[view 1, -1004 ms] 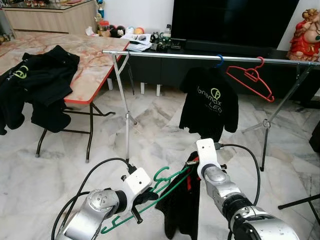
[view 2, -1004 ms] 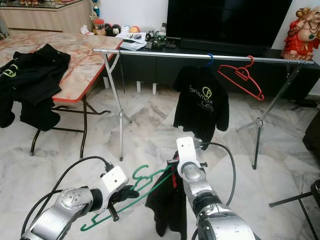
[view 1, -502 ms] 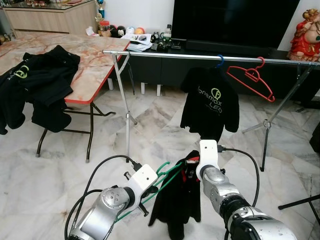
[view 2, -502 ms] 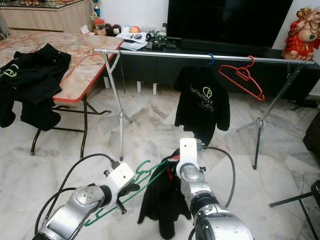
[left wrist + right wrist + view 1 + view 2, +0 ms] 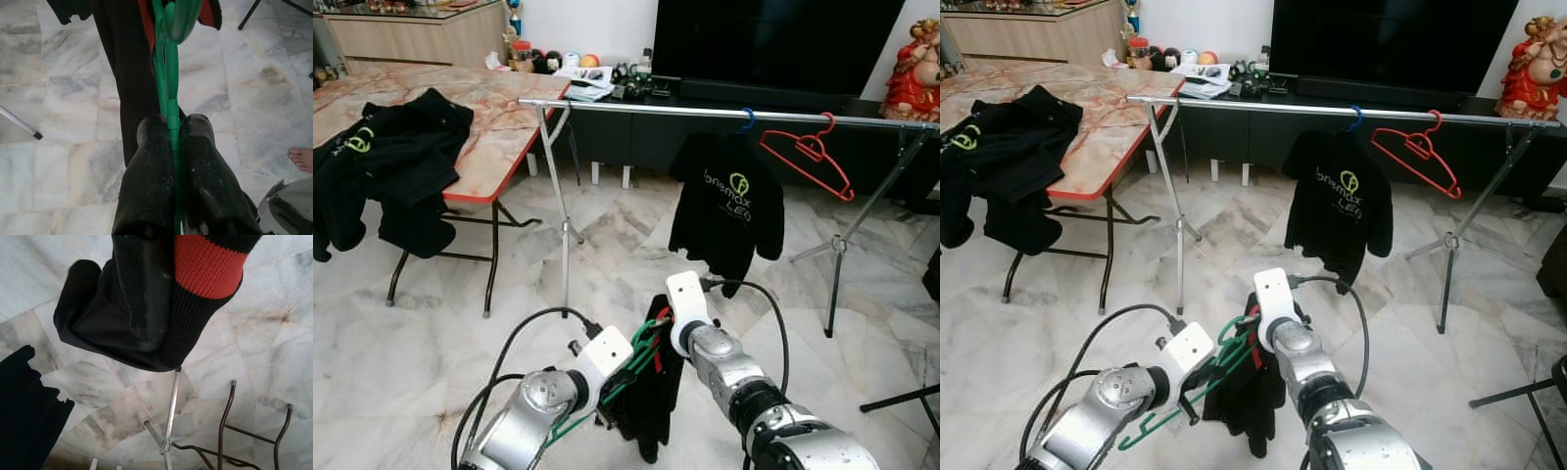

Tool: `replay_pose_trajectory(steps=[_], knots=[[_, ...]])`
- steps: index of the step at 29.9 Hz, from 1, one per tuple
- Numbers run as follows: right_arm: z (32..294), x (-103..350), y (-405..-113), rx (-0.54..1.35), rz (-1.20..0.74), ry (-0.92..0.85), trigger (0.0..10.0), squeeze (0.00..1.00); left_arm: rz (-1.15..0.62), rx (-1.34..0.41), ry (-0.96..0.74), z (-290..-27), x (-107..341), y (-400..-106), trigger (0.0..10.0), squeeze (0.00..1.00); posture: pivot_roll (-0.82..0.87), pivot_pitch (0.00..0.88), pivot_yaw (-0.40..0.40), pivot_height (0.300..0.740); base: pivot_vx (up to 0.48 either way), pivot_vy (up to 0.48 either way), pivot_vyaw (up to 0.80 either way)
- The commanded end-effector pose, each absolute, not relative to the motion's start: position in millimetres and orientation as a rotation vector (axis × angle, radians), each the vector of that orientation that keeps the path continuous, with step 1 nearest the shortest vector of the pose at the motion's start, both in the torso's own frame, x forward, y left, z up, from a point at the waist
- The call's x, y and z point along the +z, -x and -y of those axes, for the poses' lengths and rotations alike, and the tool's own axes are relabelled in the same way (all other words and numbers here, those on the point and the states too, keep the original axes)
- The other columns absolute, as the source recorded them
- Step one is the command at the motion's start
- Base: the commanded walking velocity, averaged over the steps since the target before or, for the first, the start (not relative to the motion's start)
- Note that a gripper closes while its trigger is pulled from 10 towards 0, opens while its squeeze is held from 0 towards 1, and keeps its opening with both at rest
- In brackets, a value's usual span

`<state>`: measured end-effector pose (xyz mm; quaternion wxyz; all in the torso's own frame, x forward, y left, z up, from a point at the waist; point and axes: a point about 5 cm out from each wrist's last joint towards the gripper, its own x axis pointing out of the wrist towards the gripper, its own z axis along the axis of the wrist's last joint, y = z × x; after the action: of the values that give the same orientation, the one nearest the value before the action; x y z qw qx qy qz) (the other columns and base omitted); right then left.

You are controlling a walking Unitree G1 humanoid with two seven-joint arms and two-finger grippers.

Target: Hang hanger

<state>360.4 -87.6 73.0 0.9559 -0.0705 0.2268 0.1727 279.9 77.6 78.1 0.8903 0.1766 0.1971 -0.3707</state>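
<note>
A green hanger (image 5: 641,354) is clamped between the black fingers (image 5: 151,161) of my left gripper (image 5: 172,122), which is shut on its thin bar. One shoulder end reaches into a black garment (image 5: 653,397) with a red-striped collar (image 5: 205,264). My right gripper (image 5: 662,321) is shut on that collar and holds the garment hanging above the floor, close beside the left gripper. Ahead stands a silver clothes rail (image 5: 705,110) with a black printed T-shirt (image 5: 724,201) on a blue hanger and a bare red hanger (image 5: 808,152).
A marble-topped folding table (image 5: 499,127) at the left carries a heap of black clothes (image 5: 382,157). Beyond the rail are a dark TV unit (image 5: 773,39) and a red statue (image 5: 915,64). A person's bare foot (image 5: 301,159) stands on the marble floor nearby.
Both grippers have drawn together, the right one shifting left. The green hanger has gone further into the black garment, which hangs more bunched around it.
</note>
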Motion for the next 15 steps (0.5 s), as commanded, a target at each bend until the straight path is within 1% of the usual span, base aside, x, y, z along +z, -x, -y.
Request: replay_pose_trajectory(steps=[1,4,7,11,12,15], knots=[[79,89,-367,0.392,-0.391,0.126,10.0,0.0,-0.402,-0.782,-0.361,-73,80,-282,10.0,0.0,0.17,0.0,-0.072,0.74,0.0,0.0,0.0],[78,88,-365,0.439,-0.387,0.116,10.0,0.0,-0.423,-0.799,-0.359,-72,76,-281,10.0,0.0,0.17,0.0,-0.072,0.74,0.0,0.0,0.0],[89,83,-364,0.393,-0.394,0.197,10.0,0.0,-0.424,-0.788,-0.363,-71,74,-281,10.0,0.0,0.17,0.0,-0.072,0.74,0.0,0.0,0.0],[97,84,-366,0.367,-0.388,0.207,10.0,0.0,-0.413,-0.761,-0.356,-71,74,-283,10.0,0.0,0.18,0.0,-0.073,0.74,0.0,0.0,0.0],[103,85,-367,0.357,-0.384,0.228,10.0,0.0,-0.404,-0.731,-0.353,-72,75,-286,10.0,0.0,0.17,0.0,-0.073,0.74,0.0,0.0,0.0],[108,86,-368,0.362,-0.381,0.27,10.0,0.0,-0.398,-0.702,-0.346,-74,76,-289,10.0,0.0,0.17,0.0,-0.073,0.74,0.0,0.0,0.0]])
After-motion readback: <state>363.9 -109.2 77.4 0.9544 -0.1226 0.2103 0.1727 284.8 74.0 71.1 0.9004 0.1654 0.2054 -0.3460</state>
